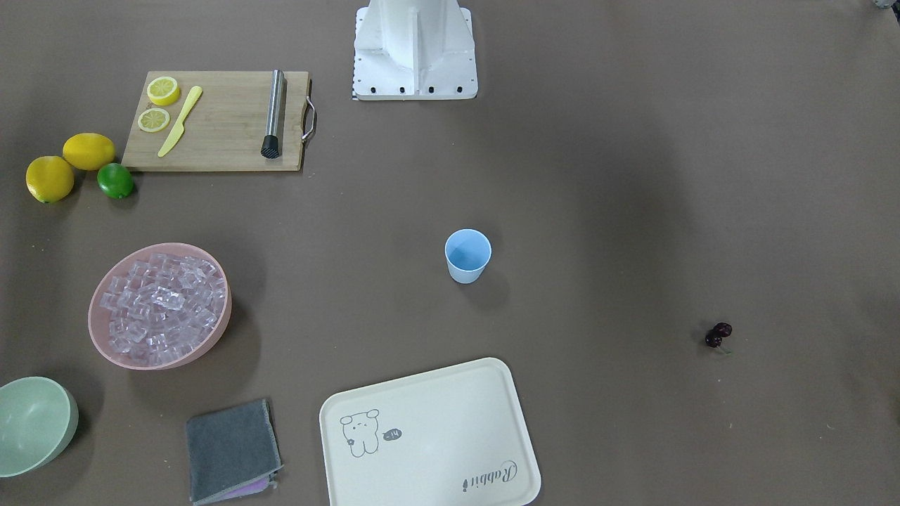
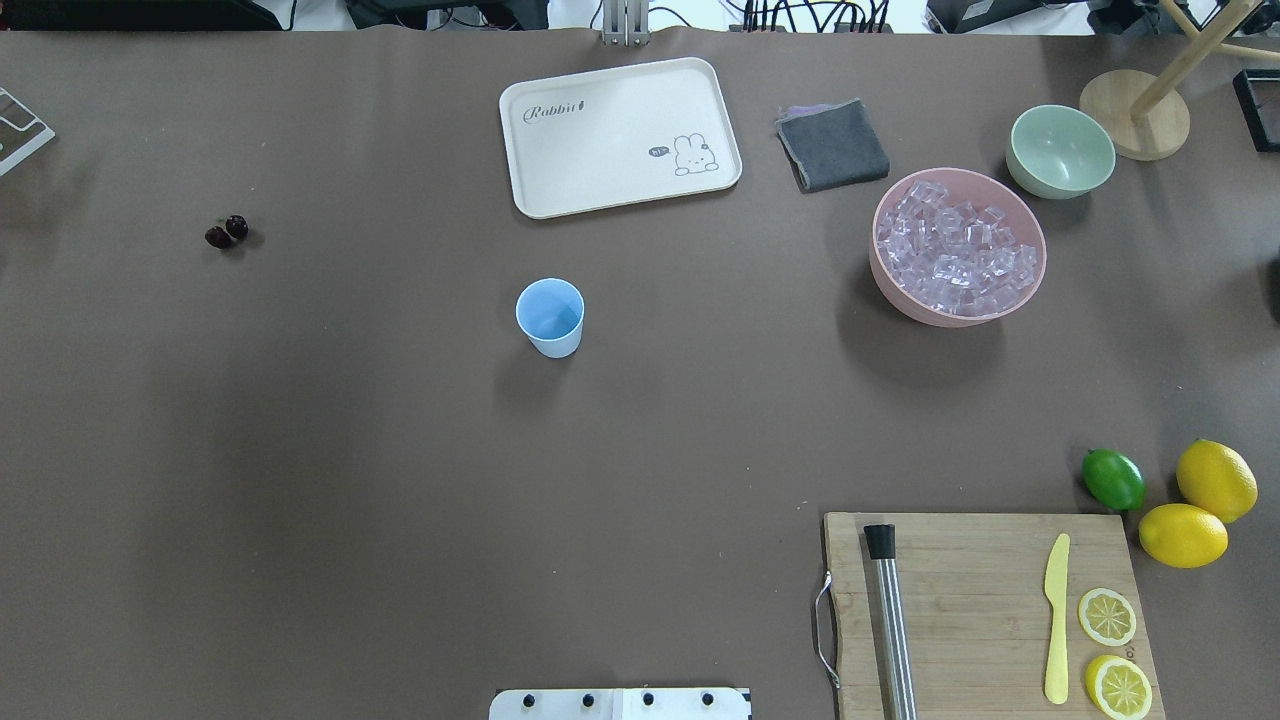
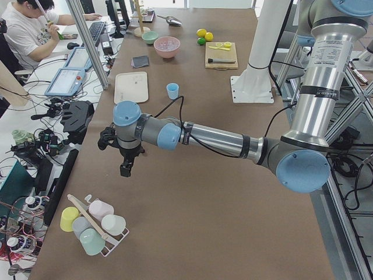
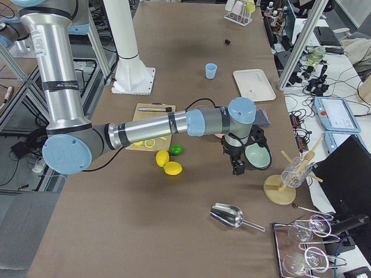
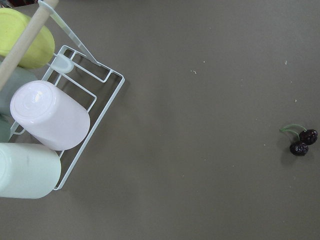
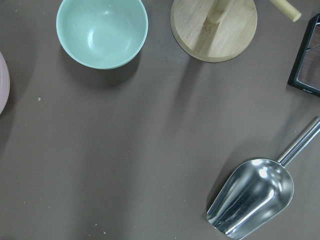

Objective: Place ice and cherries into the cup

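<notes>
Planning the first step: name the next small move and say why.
Probably shift the right pincer over the handle of the scoop to grasp it: the cup is empty, the ice sits heaped in the pink bowl, and the scoop lies nearby.

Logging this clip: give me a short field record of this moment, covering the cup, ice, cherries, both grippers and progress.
cup: light blue cup, upright mid-table, looks empty
ice: ice heaped in the pink bowl, on the robot's right
cherries: cherries on bare table, on the robot's left, apart from the cup
left gripper: left gripper above the table near racked pastel cups; open or shut unclear
right gripper: right gripper near the green bowl and metal scoop; open or shut unclear
progress: nothing in the cup yet
</notes>
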Robot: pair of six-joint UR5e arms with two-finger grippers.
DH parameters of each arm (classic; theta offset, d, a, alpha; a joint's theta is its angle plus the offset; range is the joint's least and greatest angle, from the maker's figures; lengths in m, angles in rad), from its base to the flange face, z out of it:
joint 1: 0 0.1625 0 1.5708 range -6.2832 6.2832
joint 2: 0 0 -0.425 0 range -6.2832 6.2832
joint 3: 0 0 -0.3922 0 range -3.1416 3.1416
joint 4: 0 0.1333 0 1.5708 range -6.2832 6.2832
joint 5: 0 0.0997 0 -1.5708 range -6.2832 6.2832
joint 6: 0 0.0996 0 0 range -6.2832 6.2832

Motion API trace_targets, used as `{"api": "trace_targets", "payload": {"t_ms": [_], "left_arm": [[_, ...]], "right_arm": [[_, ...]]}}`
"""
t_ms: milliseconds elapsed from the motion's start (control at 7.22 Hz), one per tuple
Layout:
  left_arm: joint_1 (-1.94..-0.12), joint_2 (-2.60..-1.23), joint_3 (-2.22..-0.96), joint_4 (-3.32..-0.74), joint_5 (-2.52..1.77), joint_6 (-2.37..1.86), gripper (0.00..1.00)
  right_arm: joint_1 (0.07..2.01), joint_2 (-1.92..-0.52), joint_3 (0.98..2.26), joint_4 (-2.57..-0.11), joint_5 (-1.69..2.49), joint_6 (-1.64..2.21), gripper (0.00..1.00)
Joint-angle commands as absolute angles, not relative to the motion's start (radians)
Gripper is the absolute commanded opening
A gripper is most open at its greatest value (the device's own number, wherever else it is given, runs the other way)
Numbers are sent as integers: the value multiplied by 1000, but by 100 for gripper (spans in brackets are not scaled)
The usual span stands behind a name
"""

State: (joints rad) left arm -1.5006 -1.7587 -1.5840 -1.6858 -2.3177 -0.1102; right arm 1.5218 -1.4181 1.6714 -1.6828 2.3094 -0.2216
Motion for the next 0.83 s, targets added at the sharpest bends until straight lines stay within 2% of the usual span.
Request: {"api": "trace_targets", "payload": {"t_ms": [0,415,692], "left_arm": [[-1500,-1749,-1589,-1693,-2321,-110,97],[-1502,-1747,-1589,-1695,-2319,-112,97],[-1502,-1746,-1591,-1695,-2315,-107,97]], "right_arm": [[1522,-1413,1672,-1683,2309,-219,99],[1507,-1375,1678,-1692,2315,-174,99],[1400,-1292,1681,-1690,2315,24,99]]}}
